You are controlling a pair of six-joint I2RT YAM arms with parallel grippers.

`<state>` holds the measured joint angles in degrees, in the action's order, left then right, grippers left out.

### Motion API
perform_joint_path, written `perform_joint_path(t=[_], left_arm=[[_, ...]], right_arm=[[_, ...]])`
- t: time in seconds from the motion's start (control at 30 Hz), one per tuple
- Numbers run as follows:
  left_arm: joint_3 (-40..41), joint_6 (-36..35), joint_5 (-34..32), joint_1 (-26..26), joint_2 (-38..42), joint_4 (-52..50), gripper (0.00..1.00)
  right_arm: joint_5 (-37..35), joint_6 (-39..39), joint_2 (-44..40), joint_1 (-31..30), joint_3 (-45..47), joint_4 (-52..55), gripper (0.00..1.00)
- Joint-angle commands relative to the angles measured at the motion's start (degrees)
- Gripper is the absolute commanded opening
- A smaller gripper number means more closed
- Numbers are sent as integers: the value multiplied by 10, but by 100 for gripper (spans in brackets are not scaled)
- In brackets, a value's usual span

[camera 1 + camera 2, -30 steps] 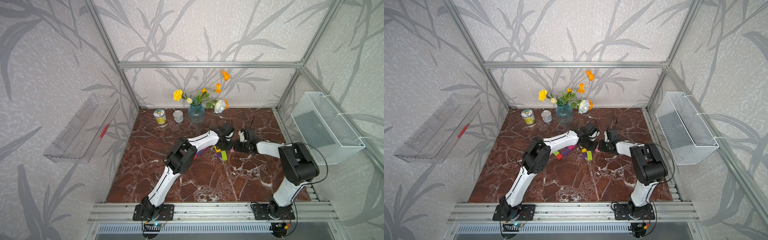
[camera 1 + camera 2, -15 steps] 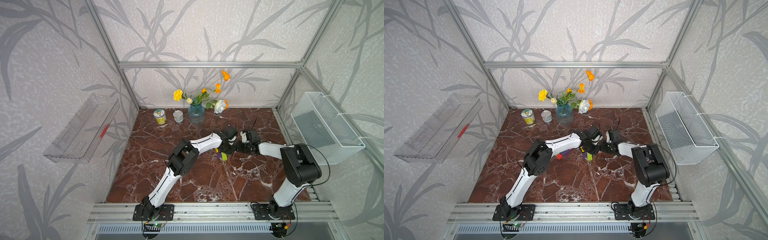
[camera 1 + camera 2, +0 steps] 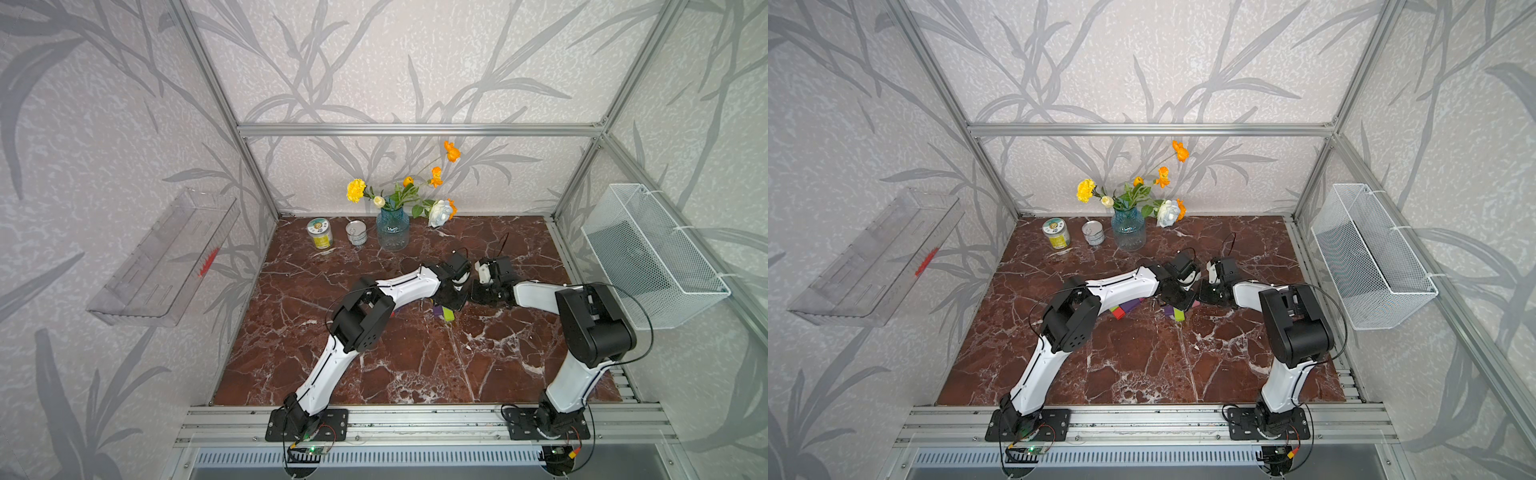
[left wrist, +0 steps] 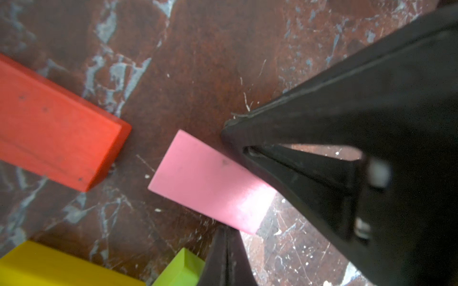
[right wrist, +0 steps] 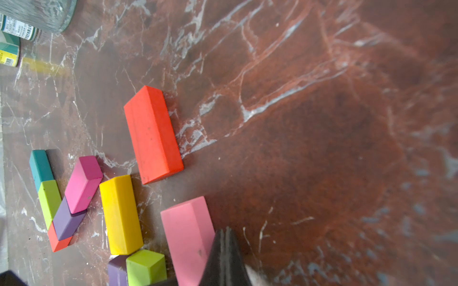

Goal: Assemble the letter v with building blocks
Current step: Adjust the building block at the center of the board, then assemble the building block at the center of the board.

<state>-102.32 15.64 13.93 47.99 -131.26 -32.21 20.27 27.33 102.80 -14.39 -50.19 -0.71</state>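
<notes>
The pink block (image 4: 210, 183) is lying flat in the middle of the left wrist frame, its long axis running from upper left to lower right. It is sitting between two sets of jaws, both pressed together on nothing. The left gripper (image 4: 223, 247) is poking up from the bottom edge against its lower long side, and the right gripper (image 5: 225, 237) is leaning on the opposite long side, so neither arm is nearer. The coming move is probably turning on nudging, not grasping. The block is looking matte and clean-edged, with one dark speck. The red block (image 4: 57, 138) is lying apart at left. In a top view other blocks (image 3: 1177, 313) are peeking out mid-table (image 3: 1142, 365) beneath the left arm and wrist.
</notes>
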Motion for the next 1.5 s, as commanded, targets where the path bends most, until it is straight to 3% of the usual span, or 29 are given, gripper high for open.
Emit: perform_joint_path(t=[0.0,0.23,0.67,1.03,1.47], left_arm=[[27,6,-11,-4,35,18,0],[66,12,-11,-20,65,55,0],[91,31,17,-35,81,98,0],[90,23,-39,-48,93,74,0],[79,20,-46,-54,77,57,0]], right_arm=[[1,4,23,-11,4,42,3],[-18,7,-1,-9,13,38,3],[-42,41,-158,-14,121,27,0],[-4,109,-100,-34,153,-87,0],[-15,110,-73,-34,146,-105,0]])
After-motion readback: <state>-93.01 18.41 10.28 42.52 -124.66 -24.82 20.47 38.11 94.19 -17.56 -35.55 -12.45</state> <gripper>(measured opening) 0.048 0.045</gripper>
